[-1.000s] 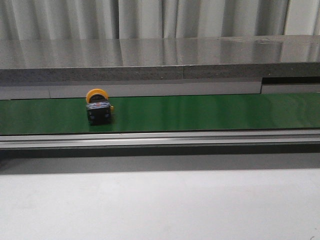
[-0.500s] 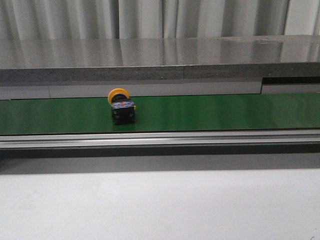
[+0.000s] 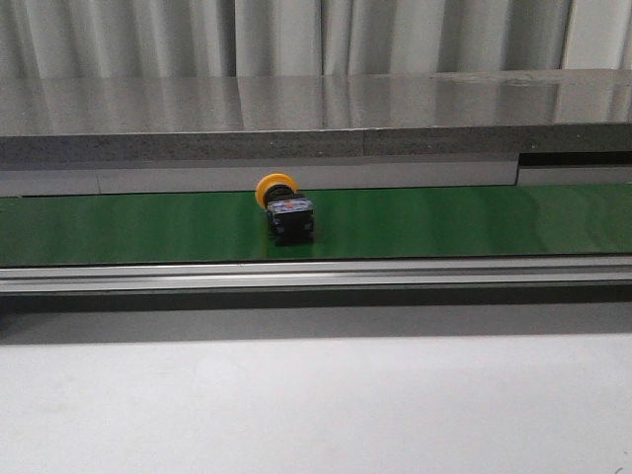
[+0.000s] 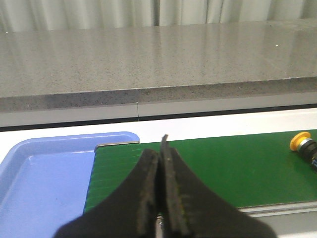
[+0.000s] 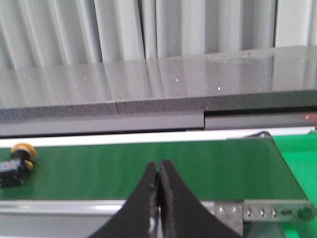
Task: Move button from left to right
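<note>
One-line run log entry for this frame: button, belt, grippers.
button: on green belt, near its middle, yellow cap facing back, untouched | left gripper: shut, empty | right gripper: shut, empty | blue tray: at belt's left end

A long green conveyor belt ran across the scene from side to side, edged along its near side by a silvery metal rail. Behind it stood a polished grey speckled stone counter, and pale pleated curtains hung at the back. In front lay a plain white tabletop. At the belt's left end sat a shallow light-blue plastic tray, touching the belt's edge. Past the right end something bright green showed.
</note>
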Controlling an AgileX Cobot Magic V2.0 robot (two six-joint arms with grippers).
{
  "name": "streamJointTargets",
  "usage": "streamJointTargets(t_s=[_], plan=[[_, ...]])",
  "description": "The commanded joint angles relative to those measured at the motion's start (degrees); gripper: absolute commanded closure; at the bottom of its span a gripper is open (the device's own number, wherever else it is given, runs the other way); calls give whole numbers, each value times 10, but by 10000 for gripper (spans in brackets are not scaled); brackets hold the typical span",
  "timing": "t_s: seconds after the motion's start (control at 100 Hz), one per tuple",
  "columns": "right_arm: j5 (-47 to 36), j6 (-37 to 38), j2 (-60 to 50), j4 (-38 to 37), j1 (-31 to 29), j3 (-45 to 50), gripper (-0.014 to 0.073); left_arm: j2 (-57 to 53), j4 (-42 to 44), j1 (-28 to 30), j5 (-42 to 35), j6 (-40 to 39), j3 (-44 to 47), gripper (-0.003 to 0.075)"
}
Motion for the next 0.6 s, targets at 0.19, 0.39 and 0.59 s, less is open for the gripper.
streamJointTargets(t_s=[0.19, 0.39, 0.59], plan=[[118, 0, 128, 6, 2, -169, 661, 3, -7, -2, -48, -2, -16, 740], [230, -17, 248, 3, 2, -281, 661, 3, -7, -2, -48, -2, -16, 740], [280, -22, 347, 3, 2, -354, 660, 3, -7, -2, -48, -2, -16, 740]])
